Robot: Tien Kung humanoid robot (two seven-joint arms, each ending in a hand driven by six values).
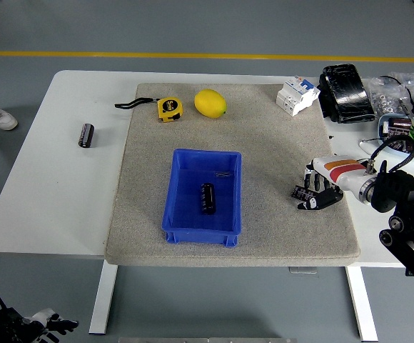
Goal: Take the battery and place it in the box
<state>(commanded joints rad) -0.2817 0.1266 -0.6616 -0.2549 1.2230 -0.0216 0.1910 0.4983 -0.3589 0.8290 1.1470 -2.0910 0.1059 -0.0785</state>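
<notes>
A black cylindrical battery (207, 198) lies inside the blue box (181, 187) in the middle of the grey mat. A second black battery (86, 135) lies on the bare white table at the left, far from both hands. My right hand (311, 194) hangs low over the mat's right side, well to the right of the box. Its fingers are loosely bent around a small dark flat part (300, 191) without a clear hold on it. My left hand (53, 326) rests below the table at the bottom left corner.
A yellow tape measure (168, 108) and a lemon (210, 103) sit at the mat's far edge. A white breaker (297, 95), a black wrapped block (345, 93) and a bowl of parts (405, 133) crowd the far right.
</notes>
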